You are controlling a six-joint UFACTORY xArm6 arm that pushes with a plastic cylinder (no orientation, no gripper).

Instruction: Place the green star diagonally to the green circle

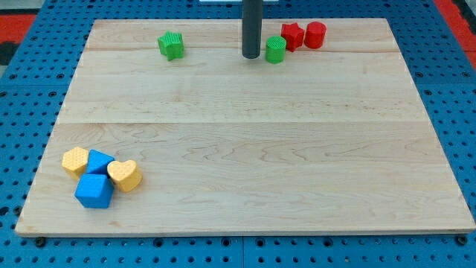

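The green star (pixel 171 45) lies near the view's top, left of centre, on the wooden board (pixel 245 149). The green circle (pixel 276 50) stands near the view's top, right of centre. My tip (pixel 251 56) is just left of the green circle, very close to it or touching; I cannot tell which. The tip is well to the right of the green star.
A red star (pixel 292 36) and a red circle (pixel 315 35) sit to the right of the green circle at the top edge. At the bottom left, a yellow hexagon (pixel 75 160), two blue blocks (pixel 99 161) (pixel 94 190) and a yellow heart (pixel 125 175) are bunched together.
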